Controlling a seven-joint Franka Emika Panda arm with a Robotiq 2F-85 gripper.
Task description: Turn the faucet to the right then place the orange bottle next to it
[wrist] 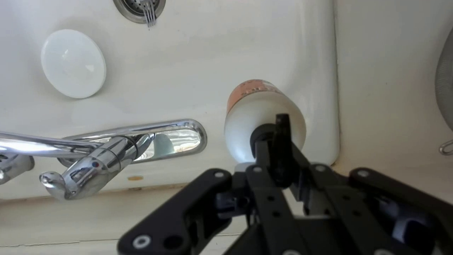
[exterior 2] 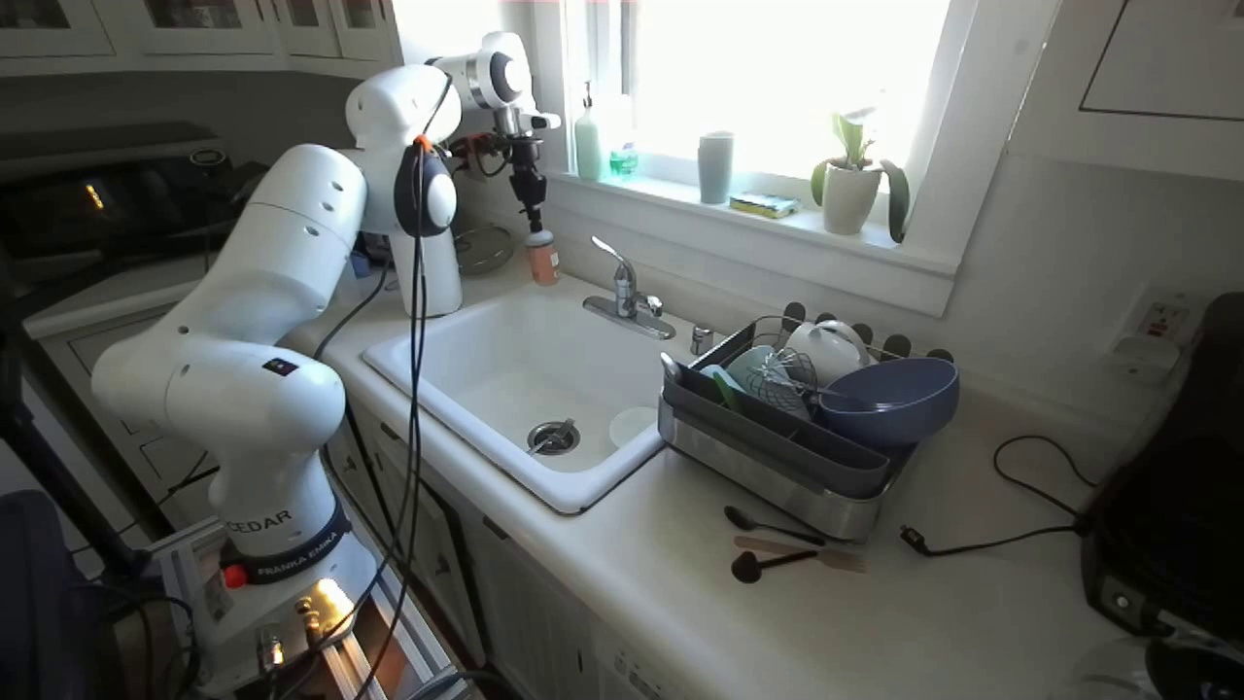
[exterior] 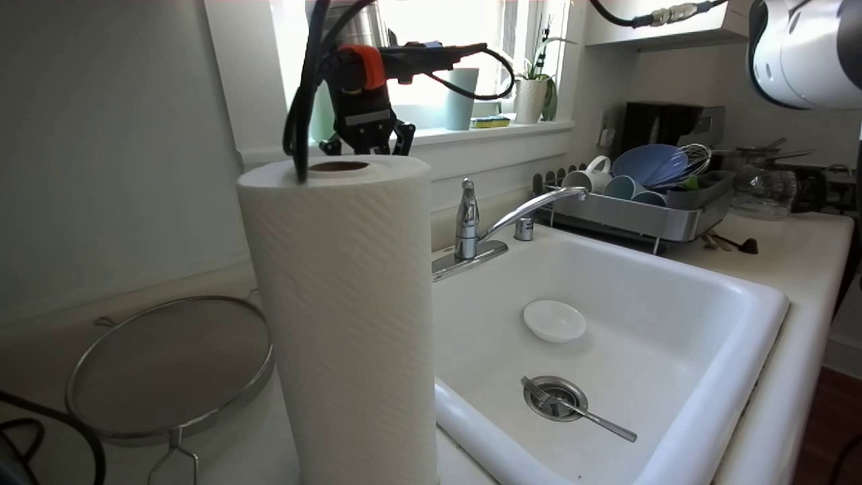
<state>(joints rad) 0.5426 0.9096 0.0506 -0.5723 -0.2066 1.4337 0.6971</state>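
The orange bottle (exterior 2: 542, 261) has a whitish top and a black pump head; it also shows in the wrist view (wrist: 260, 113). My gripper (exterior 2: 534, 209) is shut on its pump head, as the wrist view (wrist: 277, 152) shows. The bottle hangs upright near the sink's back corner; I cannot tell if its base touches anything. The chrome faucet (exterior: 467, 225) stands beside it, also in the other views (exterior 2: 625, 287) (wrist: 93, 166). Its spout points toward the dish rack. In an exterior view the paper-towel roll hides the bottle and the fingertips below my gripper (exterior: 367, 138).
The paper-towel roll (exterior: 343, 303) and a round mesh sieve (exterior: 172, 364) stand beside the white sink (exterior: 714, 296). The sink holds a white dish (exterior: 554, 321) and a fork (exterior: 592, 419). A loaded dish rack (exterior 2: 768, 428) stands past the faucet. The window sill (exterior 2: 680, 194) holds several items.
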